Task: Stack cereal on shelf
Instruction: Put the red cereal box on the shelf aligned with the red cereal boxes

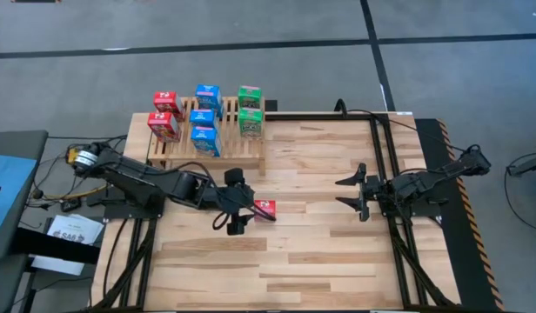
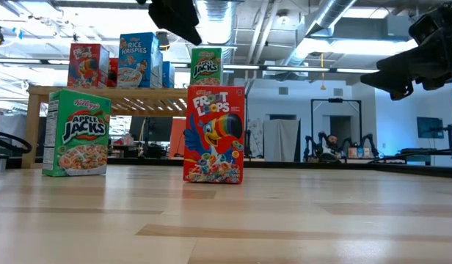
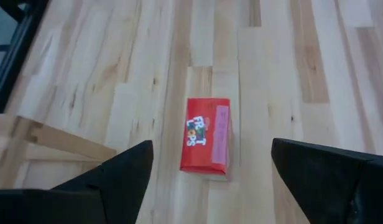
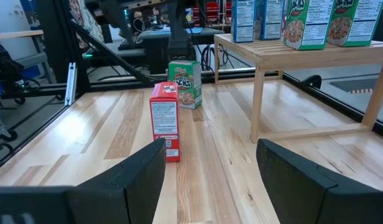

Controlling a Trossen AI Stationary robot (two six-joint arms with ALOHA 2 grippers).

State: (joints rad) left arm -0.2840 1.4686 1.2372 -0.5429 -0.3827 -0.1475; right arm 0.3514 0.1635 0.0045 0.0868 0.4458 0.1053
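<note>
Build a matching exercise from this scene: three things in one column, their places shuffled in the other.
Things:
1. front red Froot Loops box
2. blue Rice Krispies box
3. right gripper

Places:
A. on top of the shelf
B. open above the table's right side, away from every box
C. upright on the table, below the open left gripper

Pairs: 1-C, 2-A, 3-B

Left hand (image 1: 236, 205) apparently open just beside a red box (image 1: 264, 209).
</note>
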